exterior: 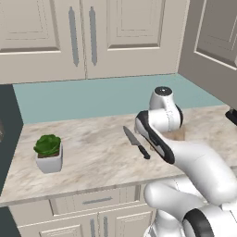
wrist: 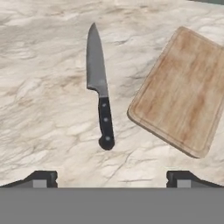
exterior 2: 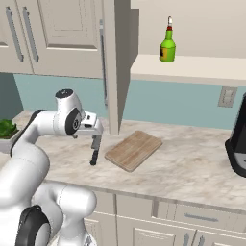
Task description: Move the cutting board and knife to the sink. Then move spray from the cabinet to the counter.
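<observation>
The knife point(wrist: 100, 96), with a silver blade and a black handle, lies flat on the marble counter point(wrist: 43, 109). The wooden cutting board point(wrist: 181, 89) lies just to its right. My gripper point(wrist: 111, 178) hovers open above the knife's handle end, holding nothing. In the right base view the gripper point(exterior 2: 96, 141) points down over the knife point(exterior 2: 94, 156), left of the cutting board point(exterior 2: 133, 150). The green spray point(exterior 2: 167, 45) stands upright on the open cabinet's shelf point(exterior 2: 192, 67). From the left base view the knife point(exterior: 136, 142) is just left of my gripper. The sink is out of view.
A potted plant point(exterior: 48, 152) sits at the counter's left. A dark appliance point(exterior 2: 238, 144) stands at the right end of the counter. An open cabinet door point(exterior 2: 115, 67) hangs edge-on just behind the gripper. Panelled wall cabinets point(exterior: 74, 37) hang above.
</observation>
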### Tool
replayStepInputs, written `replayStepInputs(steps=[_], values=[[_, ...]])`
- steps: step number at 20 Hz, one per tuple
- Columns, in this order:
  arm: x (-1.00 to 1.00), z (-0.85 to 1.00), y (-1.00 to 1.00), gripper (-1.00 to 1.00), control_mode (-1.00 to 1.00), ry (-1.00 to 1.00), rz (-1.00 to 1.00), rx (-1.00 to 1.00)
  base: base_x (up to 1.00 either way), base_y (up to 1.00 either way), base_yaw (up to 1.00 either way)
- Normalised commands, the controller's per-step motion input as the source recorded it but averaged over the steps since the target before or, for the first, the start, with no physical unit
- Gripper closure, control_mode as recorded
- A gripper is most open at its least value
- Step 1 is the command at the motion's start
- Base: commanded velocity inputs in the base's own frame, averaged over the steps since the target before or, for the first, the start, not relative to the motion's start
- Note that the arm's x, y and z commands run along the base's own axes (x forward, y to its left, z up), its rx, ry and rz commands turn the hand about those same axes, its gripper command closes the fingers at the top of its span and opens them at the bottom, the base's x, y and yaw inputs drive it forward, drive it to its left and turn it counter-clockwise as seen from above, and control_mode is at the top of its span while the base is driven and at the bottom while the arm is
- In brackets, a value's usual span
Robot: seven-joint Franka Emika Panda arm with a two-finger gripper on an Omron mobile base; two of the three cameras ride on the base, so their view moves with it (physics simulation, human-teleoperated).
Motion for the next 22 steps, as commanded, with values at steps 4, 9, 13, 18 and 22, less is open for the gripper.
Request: replayStepInputs(steps=[4, 9, 13, 18, 22], values=[[0.38, -0.18, 0.33, -1.00, -1.00, 0.07, 0.02, 0.00, 0.00, 0.00, 0.00], [0.23, -0.22, 0.20, -1.00, -1.00, 0.07, 0.02, 0.00, 0.00, 0.00, 0.00], [0.01, -0.25, 0.02, -1.00, -1.00, 0.06, 0.03, 0.00, 0.00, 0.00, 0.00], [-0.08, -0.27, 0.00, -1.00, -1.00, 0.06, 0.01, 0.00, 0.00, 0.00, 0.00], [-0.08, -0.31, 0.00, -1.00, -1.00, 0.06, 0.00, 0.00, 0.00, 0.00, 0.00]])
